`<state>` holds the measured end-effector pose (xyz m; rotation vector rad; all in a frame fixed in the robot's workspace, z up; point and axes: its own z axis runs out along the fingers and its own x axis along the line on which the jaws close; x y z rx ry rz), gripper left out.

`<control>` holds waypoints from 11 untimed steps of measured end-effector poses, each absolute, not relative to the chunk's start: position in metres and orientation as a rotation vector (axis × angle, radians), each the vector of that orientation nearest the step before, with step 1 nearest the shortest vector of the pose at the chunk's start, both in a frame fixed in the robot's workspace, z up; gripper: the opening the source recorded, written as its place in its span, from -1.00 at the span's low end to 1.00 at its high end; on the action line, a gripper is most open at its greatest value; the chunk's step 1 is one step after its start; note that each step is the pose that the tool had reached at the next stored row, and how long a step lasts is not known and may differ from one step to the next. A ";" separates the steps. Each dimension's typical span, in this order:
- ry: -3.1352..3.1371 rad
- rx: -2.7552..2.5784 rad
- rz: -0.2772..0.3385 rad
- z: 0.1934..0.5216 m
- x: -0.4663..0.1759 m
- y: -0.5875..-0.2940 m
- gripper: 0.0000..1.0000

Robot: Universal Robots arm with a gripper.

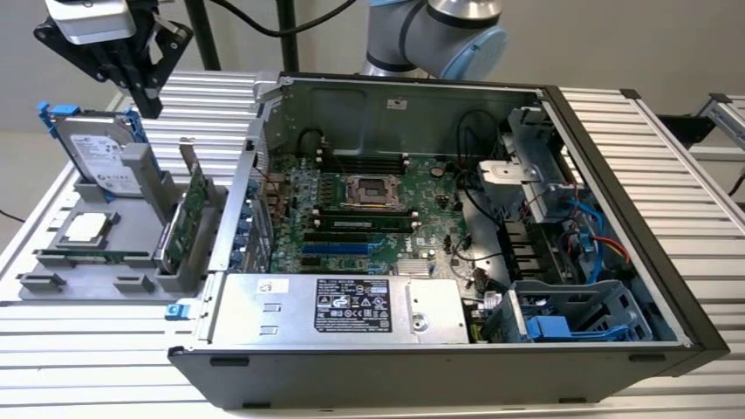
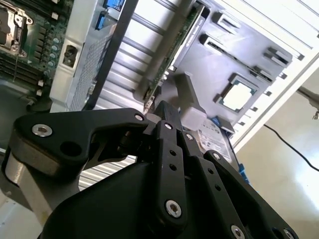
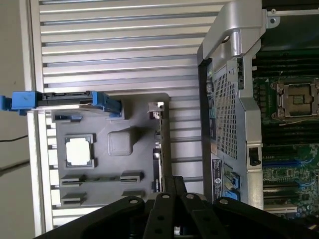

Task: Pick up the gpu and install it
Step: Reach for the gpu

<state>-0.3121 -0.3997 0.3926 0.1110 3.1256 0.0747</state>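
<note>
The gripper (image 1: 149, 103), closed on nothing, hangs above the graphics card (image 1: 190, 214) standing on edge in the grey tray (image 1: 82, 281) below, probably light, stiff and fragile, best pinched along its top edge.

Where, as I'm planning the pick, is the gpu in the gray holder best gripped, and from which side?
Probably the gpu by its upper edge, from straight above, jaws across the thin board. It stands on edge in a slot of the gray holder, whose walls cover its lower part; the silver bracket rises at one end, so grip clear of it.
</note>
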 end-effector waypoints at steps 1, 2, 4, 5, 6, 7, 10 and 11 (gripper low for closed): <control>3.126 0.111 0.075 0.393 -0.313 -0.400 -1.00; 3.126 0.111 0.075 0.393 -0.313 -0.400 -1.00; 3.126 0.111 0.075 0.393 -0.314 -0.400 -1.00; 3.126 0.111 0.075 0.393 -0.314 -0.400 -1.00; 3.126 0.111 0.075 0.393 -0.314 -0.400 -1.00; 3.126 0.111 0.075 0.393 -0.314 -0.400 -1.00; 3.125 0.111 0.075 0.393 -0.315 -0.400 -1.00; 3.126 0.111 0.075 0.393 -0.315 -0.400 -1.00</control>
